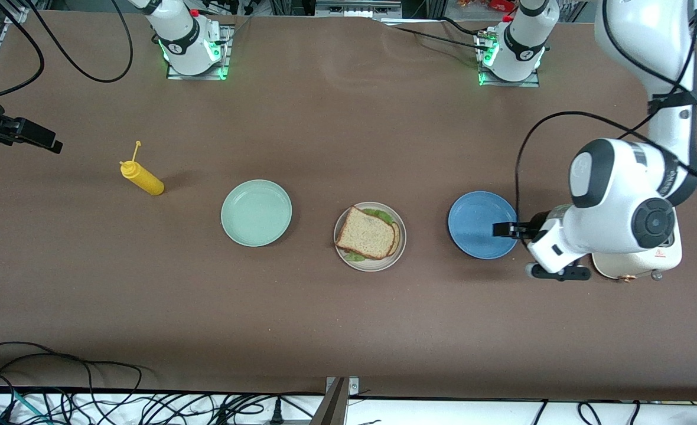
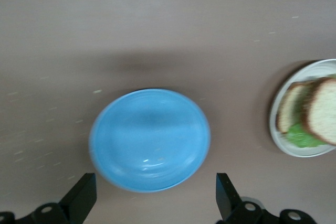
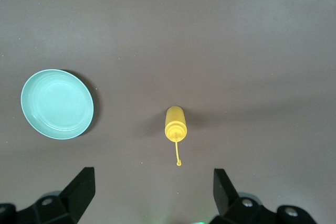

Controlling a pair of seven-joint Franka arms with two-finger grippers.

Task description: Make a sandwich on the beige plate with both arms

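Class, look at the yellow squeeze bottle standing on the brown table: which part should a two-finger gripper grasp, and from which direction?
Probably the round body of the yellow squeeze bottle, coming straight down from above. It stands upright on the brown table, so the fingers can close across its width. Its thin nozzle and cap tether look too slender to hold firmly.
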